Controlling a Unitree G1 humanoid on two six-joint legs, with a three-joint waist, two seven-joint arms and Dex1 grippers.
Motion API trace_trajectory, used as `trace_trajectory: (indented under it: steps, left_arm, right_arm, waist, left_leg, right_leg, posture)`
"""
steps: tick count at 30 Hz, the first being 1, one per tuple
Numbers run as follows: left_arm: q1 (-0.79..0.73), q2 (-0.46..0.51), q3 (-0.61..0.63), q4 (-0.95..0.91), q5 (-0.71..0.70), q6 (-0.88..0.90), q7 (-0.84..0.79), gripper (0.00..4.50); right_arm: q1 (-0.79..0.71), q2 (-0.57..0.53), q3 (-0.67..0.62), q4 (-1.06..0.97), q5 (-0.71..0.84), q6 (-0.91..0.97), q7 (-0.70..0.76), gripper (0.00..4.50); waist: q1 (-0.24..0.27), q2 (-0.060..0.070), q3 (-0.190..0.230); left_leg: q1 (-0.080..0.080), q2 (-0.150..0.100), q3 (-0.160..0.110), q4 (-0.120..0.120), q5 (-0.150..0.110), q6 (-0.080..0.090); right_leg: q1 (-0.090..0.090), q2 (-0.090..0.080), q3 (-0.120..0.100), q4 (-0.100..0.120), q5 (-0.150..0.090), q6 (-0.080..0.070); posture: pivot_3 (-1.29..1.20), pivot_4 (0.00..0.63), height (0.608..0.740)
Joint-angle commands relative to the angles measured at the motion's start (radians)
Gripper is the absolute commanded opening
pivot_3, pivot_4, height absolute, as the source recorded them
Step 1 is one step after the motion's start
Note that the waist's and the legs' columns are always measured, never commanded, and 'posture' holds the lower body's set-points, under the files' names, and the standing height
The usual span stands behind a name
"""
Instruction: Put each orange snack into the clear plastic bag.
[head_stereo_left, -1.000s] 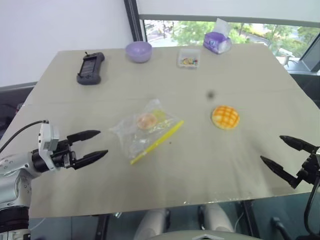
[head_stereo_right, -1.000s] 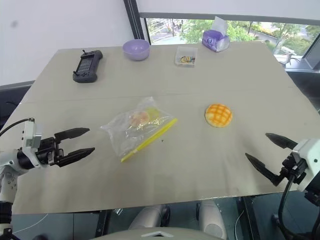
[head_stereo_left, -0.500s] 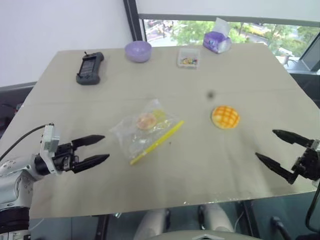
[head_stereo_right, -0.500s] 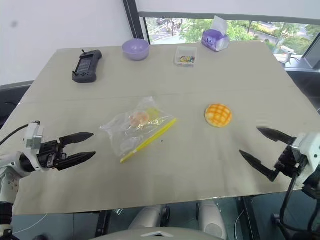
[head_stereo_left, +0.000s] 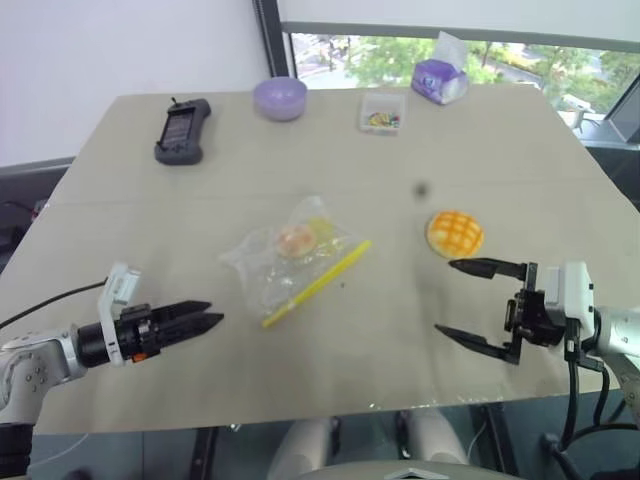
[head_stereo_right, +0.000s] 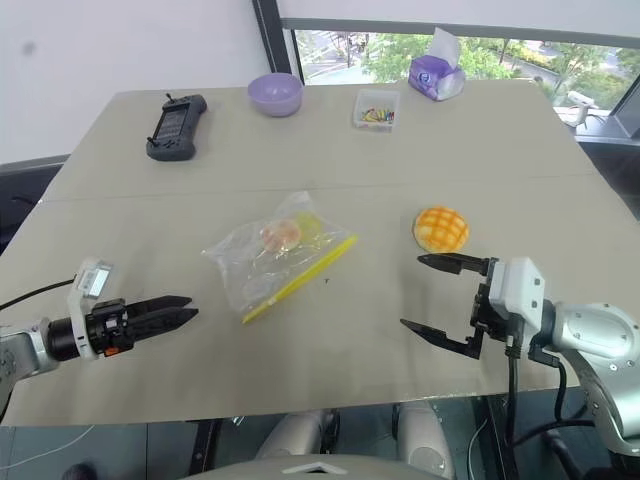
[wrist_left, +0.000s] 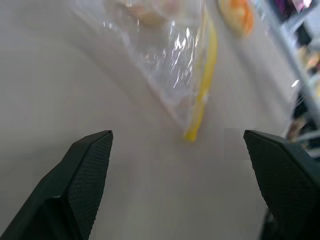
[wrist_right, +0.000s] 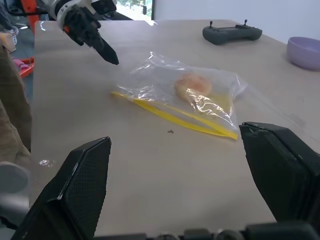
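Right gripper (head_stereo_right: 432, 296): opened wide, nothing held; it is kept just beside the bun, likely so the bun can be picked up next.
Left gripper (head_stereo_right: 186, 312): also wide open and empty; it is pointed at the bag, probably so the bag can be held steady.
Bun (head_stereo_right: 441, 229): left bare on the table (head_stereo_right: 330, 140), apart from the bag.
Bag (head_stereo_right: 276, 251): laid flat mid-table; the small snack (head_stereo_right: 279, 234) is seen inside it.
Yellow strip (head_stereo_right: 300, 279): turned toward the robot.

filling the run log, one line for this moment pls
left gripper: open, empty | right gripper: open, empty | peach snack: in bag | bun: on table
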Motion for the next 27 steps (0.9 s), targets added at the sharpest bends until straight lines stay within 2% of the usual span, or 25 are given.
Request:
trace_trajectory:
  steps: [1, 8, 14, 16, 17, 19, 25, 26, 27]
  left_arm:
    - [-0.021, -0.031, 0.032, -0.040, -0.076, 0.109, 0.076, 4.45]
    - [-0.078, -0.170, 0.001, -0.072, -0.116, 0.197, 0.258, 4.45]
    - [-0.152, -0.313, -0.028, -0.052, -0.054, 0.185, 0.475, 4.45]
    - [-0.182, -0.378, -0.002, -0.017, -0.047, 0.204, 0.584, 4.45]
    - [-0.195, -0.402, 0.017, 0.001, -0.054, 0.224, 0.627, 3.94]
    - [-0.190, -0.428, 0.007, -0.025, -0.068, 0.251, 0.650, 3.37]
    - [-0.228, -0.491, 0.048, -0.049, -0.126, 0.293, 0.734, 0.39]
    - [-0.234, -0.492, 0.051, -0.051, -0.131, 0.294, 0.737, 0.02]
    - [-0.240, -0.492, 0.056, -0.052, -0.136, 0.297, 0.742, 0.02]
  right_arm:
    - [-0.003, 0.001, -0.005, -0.008, -0.006, -0.033, 0.002, 4.50]
    - [0.030, 0.002, -0.016, -0.024, -0.017, -0.050, -0.016, 4.50]
    - [0.045, 0.004, -0.016, -0.040, -0.031, -0.058, -0.048, 4.50]
    - [0.050, 0.006, -0.015, -0.043, -0.037, -0.061, -0.055, 4.50]
    - [0.052, 0.007, -0.013, -0.044, -0.039, -0.063, -0.058, 4.50]
    - [0.060, 0.010, -0.014, -0.045, -0.046, -0.069, -0.064, 4.50]
    - [0.079, 0.015, -0.019, -0.059, -0.104, -0.079, -0.117, 4.50]
    - [0.081, 0.016, -0.019, -0.062, -0.119, -0.080, -0.129, 4.50]
    - [0.083, 0.016, -0.018, -0.065, -0.133, -0.078, -0.141, 4.50]
  waist:
    - [0.000, -0.001, 0.000]
    - [0.008, 0.001, 0.000]
    - [0.026, 0.005, -0.004]
    - [0.028, 0.008, -0.007]
    - [0.031, 0.011, -0.010]
    - [0.030, 0.011, -0.011]
    - [0.028, 0.012, -0.014]
    - [0.029, 0.013, -0.014]
    - [0.029, 0.014, -0.015]
  left_leg:
    - [0.000, 0.000, 0.000, 0.000, 0.000, 0.000]
    - [0.000, 0.000, 0.000, 0.000, 0.000, -0.001]
    - [0.001, -0.001, 0.000, 0.001, 0.000, -0.001]
    - [0.002, -0.002, 0.000, 0.001, 0.000, -0.001]
    - [0.003, -0.002, 0.000, 0.001, 0.000, -0.001]
    - [0.005, -0.003, 0.000, 0.001, 0.001, -0.001]
    - [0.005, -0.003, 0.000, 0.002, 0.002, -0.003]
    - [0.005, -0.003, -0.001, 0.002, 0.002, -0.003]
    - [0.005, -0.003, -0.001, 0.002, 0.002, -0.003]
  right_leg:
    - [0.000, 0.000, 0.000, 0.000, 0.000, 0.000]
    - [0.000, -0.005, 0.000, 0.001, 0.000, 0.000]
    - [0.001, -0.006, 0.000, 0.003, 0.000, 0.000]
    - [0.001, -0.006, 0.000, 0.003, 0.000, 0.000]
    - [0.002, -0.006, 0.000, 0.004, 0.000, 0.000]
    - [0.004, -0.006, 0.000, 0.006, 0.000, 0.000]
    - [0.005, -0.002, 0.000, 0.007, 0.000, 0.001]
    - [0.004, -0.002, 0.000, 0.006, 0.000, 0.001]
    - [0.004, -0.002, 0.000, 0.006, 0.000, 0.001]
  posture:
    - [0.00, 0.150, 0.740]
    - [0.00, 0.150, 0.740]
    - [0.00, 0.150, 0.740]
    - [0.00, 0.150, 0.740]
    - [0.00, 0.150, 0.740]
    - [0.00, 0.150, 0.740]
    - [0.00, 0.150, 0.740]
    - [0.00, 0.150, 0.740]
    - [0.00, 0.150, 0.740]
